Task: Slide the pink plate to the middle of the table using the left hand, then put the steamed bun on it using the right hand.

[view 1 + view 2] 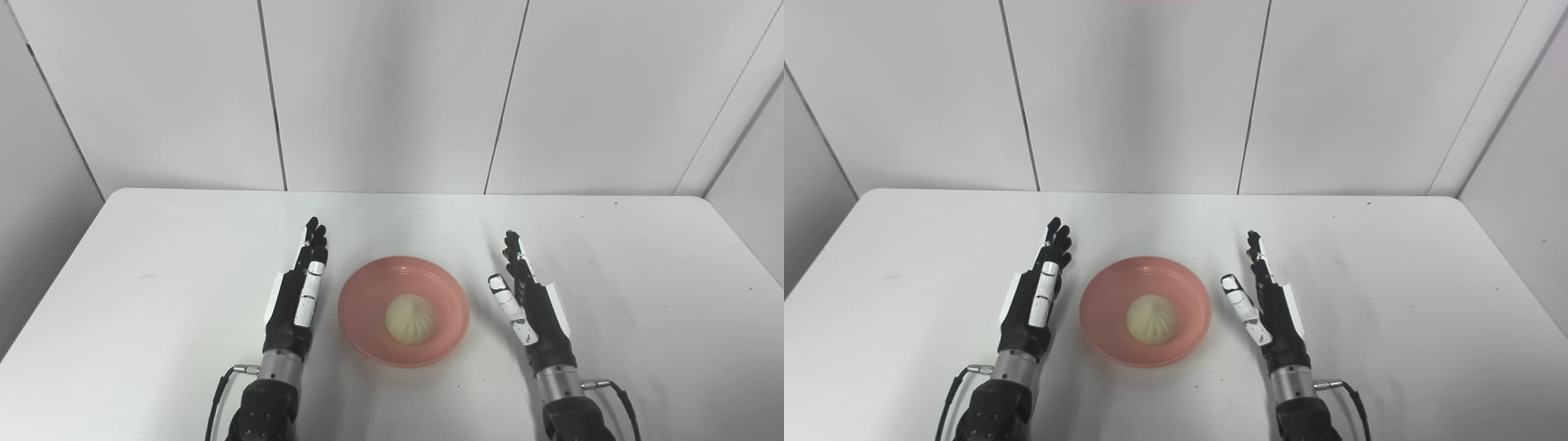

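- We see a round, shallow pink plastic plate [404,311] sitting near the middle of the flat white table [122,294], slightly toward the near edge.
- A pale cream steamed bun with a pleated, swirled top [410,318] rests inside the pink plate, a bit toward its near side, touching the plate floor.
- The left hand [298,294], black with white panels, lies just beside the plate's left rim, apart from it, fingers stretched out straight and pointing away toward the wall; it is released and holds nothing.
- The right hand [528,300], same black-and-white build, sits near the plate's right rim with a clear gap, fingers extended forward and the thumb angled out toward the plate; it too is released, nothing in it.
- Both hands flank the plate at about the same depth, palms facing inward toward each other.
- We note silver wrist cuffs and thin black cables at both forearms near the bottom edge.
- Behind the table stands a pale grey panelled wall [392,92] with dark vertical seams.
- A few small dark specks dot the table surface.
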Motion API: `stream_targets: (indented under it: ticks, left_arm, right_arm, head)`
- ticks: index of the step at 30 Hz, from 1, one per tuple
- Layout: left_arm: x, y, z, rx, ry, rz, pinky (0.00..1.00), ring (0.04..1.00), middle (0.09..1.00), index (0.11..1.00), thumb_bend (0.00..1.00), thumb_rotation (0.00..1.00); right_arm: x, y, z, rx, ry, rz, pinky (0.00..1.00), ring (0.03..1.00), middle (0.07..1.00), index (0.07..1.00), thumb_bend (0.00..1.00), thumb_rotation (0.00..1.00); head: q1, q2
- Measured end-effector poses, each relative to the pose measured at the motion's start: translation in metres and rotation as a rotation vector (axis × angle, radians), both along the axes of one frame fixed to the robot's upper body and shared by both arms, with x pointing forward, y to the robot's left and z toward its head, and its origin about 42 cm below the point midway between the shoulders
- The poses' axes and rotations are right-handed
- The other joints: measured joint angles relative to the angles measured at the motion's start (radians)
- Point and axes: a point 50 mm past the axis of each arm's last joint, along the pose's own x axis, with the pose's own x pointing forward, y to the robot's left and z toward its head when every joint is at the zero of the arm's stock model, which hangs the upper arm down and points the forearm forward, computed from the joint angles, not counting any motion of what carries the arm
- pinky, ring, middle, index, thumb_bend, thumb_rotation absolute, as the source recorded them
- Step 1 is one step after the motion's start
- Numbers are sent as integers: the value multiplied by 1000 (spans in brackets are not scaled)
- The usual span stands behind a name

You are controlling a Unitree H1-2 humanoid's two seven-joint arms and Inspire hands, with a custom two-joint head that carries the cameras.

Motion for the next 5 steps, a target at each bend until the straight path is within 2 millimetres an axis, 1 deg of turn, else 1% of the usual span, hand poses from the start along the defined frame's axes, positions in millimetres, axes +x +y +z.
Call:
stream_targets:
  ticks: [5]
  left_arm:
    - [0, 0, 0, -15, 2, -5, 1000, 1000, 1000, 1000, 606, 1000]
  right_arm:
    - [0, 2, -2, 85, 30, 18, 1000, 1000, 1000, 1000, 592, 918]
  head:
    - [2, 0]
